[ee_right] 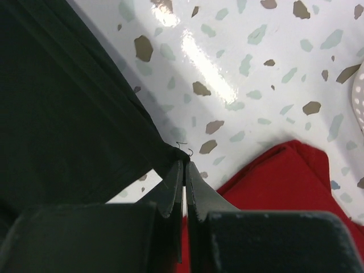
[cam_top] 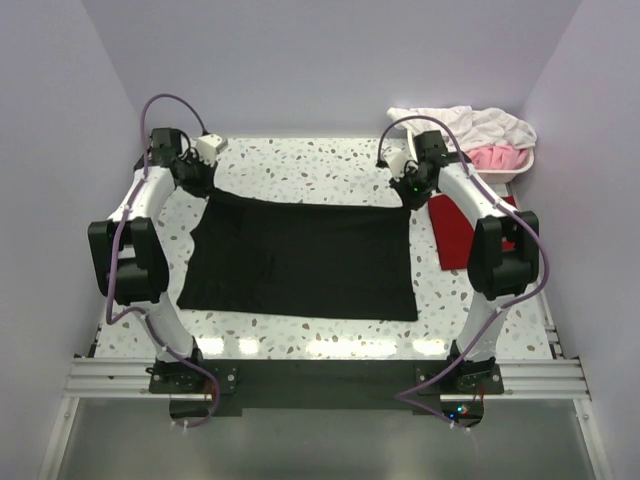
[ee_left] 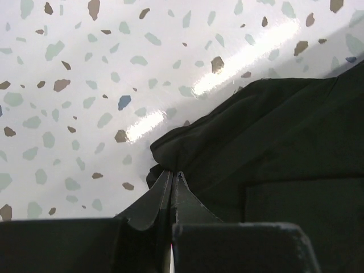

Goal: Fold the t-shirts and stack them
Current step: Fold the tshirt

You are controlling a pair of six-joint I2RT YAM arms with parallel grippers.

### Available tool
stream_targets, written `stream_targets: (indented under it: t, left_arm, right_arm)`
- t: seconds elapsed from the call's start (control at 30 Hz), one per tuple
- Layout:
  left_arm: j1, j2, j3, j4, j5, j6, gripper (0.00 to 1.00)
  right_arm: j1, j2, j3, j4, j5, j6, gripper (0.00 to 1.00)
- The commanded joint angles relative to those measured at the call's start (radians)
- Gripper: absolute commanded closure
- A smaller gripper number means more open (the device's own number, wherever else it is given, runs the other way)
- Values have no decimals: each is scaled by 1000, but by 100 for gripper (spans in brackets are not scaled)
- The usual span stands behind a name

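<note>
The black t-shirt (cam_top: 300, 258) lies spread in the middle of the table. My left gripper (cam_top: 205, 186) is shut on its far left corner; in the left wrist view the gripper (ee_left: 172, 174) pinches bunched black cloth (ee_left: 256, 148). My right gripper (cam_top: 410, 195) is shut on the far right corner; in the right wrist view the gripper (ee_right: 185, 163) nips the black cloth (ee_right: 68, 114) at its tip. The dark red t-shirt (cam_top: 455, 232) lies folded at the right, partly under my right arm, and shows in the right wrist view (ee_right: 273, 182).
A white basket (cam_top: 500, 158) with white and pink cloth stands at the far right corner. The speckled table (cam_top: 300, 165) has walls close on the left, far and right sides.
</note>
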Motion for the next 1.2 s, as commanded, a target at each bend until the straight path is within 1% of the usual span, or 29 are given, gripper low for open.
stream_targets:
  t: [0.0,0.17,0.3,0.5,0.8,0.9,1.17]
  left_arm:
    - [22,-115,-53,-8,29,97,100]
    - [28,-175,-131,-61,32,158,100]
    - [30,-225,-203,-101,23,191,100]
    - [30,-285,-325,-103,-13,235,100]
    - [30,-276,-446,-71,-69,260,100]
    - [30,-262,-460,-57,-79,255,100]
    - [30,-227,-489,-45,-102,272,100]
  right_arm:
    - [-4,-111,-59,-17,-16,-51,100]
    - [-5,-158,-139,-36,-21,-91,100]
    - [-4,-152,-159,-74,-38,-94,100]
    - [0,-147,-234,-82,-29,-146,100]
    - [4,-116,-303,-77,-7,-194,100]
    - [13,-99,-322,-63,2,-197,100]
    - [36,-70,-308,-79,18,-200,100]
